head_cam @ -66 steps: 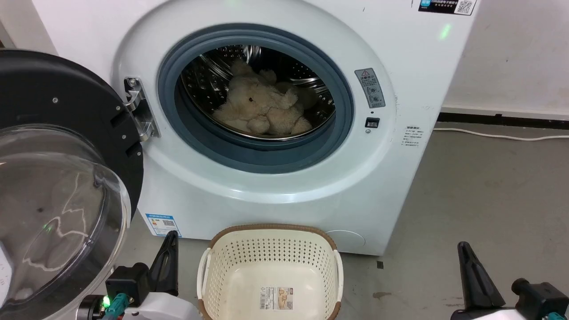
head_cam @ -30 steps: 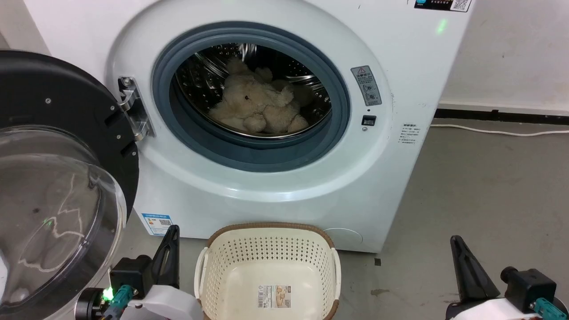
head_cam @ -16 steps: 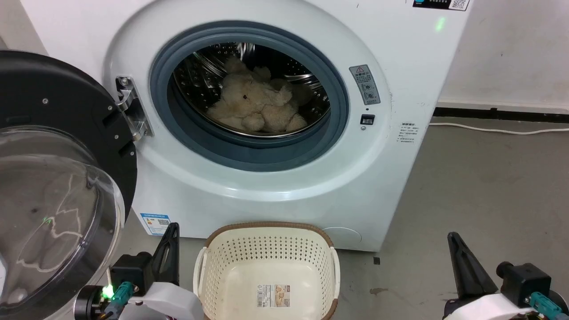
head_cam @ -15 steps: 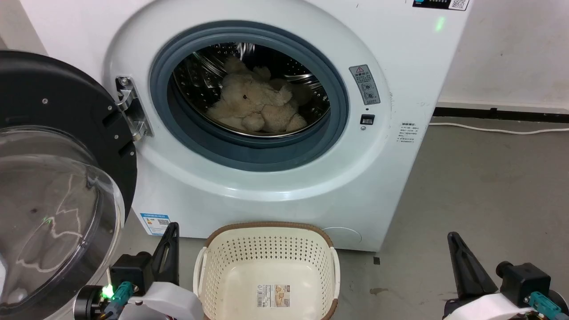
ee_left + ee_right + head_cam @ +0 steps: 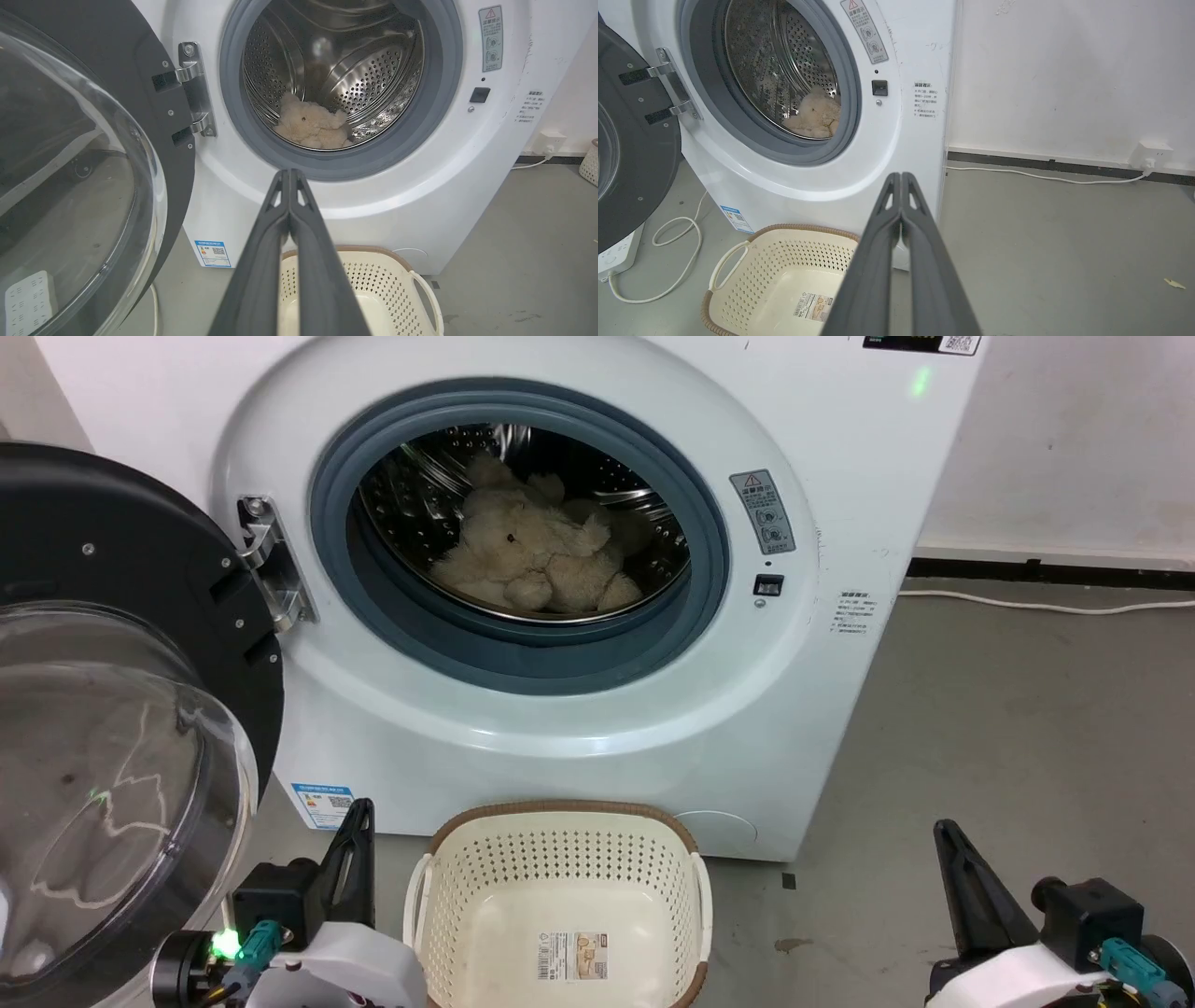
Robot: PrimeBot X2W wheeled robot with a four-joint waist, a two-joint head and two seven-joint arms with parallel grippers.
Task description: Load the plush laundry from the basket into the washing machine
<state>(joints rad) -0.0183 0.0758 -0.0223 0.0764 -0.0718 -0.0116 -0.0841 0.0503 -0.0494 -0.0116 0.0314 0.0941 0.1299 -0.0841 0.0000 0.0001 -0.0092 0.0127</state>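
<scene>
Plush laundry (image 5: 532, 555), where does it lie right now?
— Inside the washing machine (image 5: 560, 728), slumped on the low side of the steel drum (image 5: 420, 513), well behind the grey-blue door ring (image 5: 523, 658). Nothing of it hangs over the ring, as far as the head view shows.

And the basket (image 5: 560, 859)?
— On the floor just in front of the washer, with nothing in it but the paper label (image 5: 571, 956) on its bottom.

What are the arms doing?
— Both are low and back from the opening, one on either side of the basket. In the left wrist view the left gripper (image 5: 289, 173) has its two dark fingers pressed together, holding nothing. The right gripper (image 5: 901, 176) looks the same in its own wrist view: fingers closed to a point, empty. Neither touches the basket or the machine.

So how far along is it?
— I judge the loading itself done: the bear is in the drum and the basket has been emptied.

Anything left?
— The door (image 5: 112, 616) stands swung wide open on the left. The task sentence does not ask for it to be shut, so at most that remains, if it is wanted at all.
</scene>
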